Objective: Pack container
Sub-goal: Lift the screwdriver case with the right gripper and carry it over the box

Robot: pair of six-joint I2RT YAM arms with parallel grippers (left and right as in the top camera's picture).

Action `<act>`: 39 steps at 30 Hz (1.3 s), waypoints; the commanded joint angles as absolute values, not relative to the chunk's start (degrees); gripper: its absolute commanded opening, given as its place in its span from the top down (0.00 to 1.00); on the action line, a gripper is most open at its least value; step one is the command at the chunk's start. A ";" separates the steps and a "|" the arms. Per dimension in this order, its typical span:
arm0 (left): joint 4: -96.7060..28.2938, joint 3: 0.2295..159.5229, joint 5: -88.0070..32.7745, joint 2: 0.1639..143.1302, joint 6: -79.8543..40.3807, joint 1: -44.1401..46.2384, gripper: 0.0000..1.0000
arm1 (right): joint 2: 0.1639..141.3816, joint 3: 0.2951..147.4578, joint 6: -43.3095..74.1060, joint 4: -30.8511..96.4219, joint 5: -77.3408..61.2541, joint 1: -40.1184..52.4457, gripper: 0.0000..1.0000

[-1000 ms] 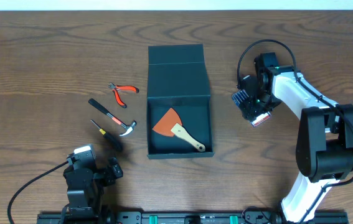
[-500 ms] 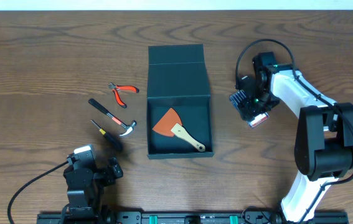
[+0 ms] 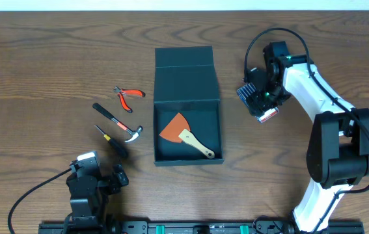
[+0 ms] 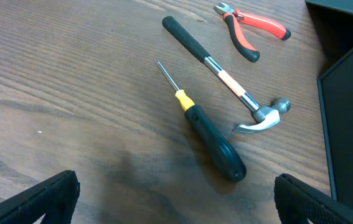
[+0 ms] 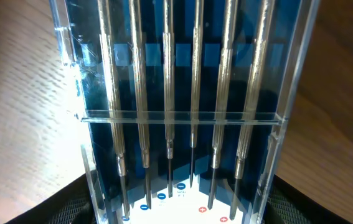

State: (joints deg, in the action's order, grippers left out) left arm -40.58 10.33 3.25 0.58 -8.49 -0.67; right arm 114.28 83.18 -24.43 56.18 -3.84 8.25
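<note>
The overhead view looks straight down on the whole table (image 3: 41,52), far edge at the top. The left wrist view sits low by the near edge, facing the far edge at a slant, close over the screwdriver (image 4: 210,140), hammer (image 4: 226,81) and pliers (image 4: 251,31). Overhead shares these and the left wall of the container (image 4: 350,124). The right wrist view is so near the clear screwdriver case (image 5: 182,93) that it fills the frame; overhead shows it small toward the right edge.
</note>
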 commanded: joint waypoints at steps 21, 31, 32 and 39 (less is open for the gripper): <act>-40.66 10.35 3.68 0.23 -7.53 -0.95 0.01 | 114.72 104.01 -27.18 67.81 -4.97 28.21 0.30; -40.66 10.35 3.68 0.23 -7.53 -0.95 0.01 | 114.72 103.18 -28.58 73.54 -6.09 39.05 0.30; -40.66 10.35 3.68 0.23 -7.53 -0.95 0.01 | 114.72 102.83 -28.60 73.36 -7.42 39.57 0.30; -40.66 10.35 3.68 0.23 -7.53 -0.95 0.01 | 114.72 96.03 -28.36 69.45 -10.61 40.58 0.34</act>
State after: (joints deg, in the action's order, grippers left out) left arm -40.58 10.33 3.25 0.58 -8.49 -0.67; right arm 114.30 99.00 -27.70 70.15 -8.62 40.27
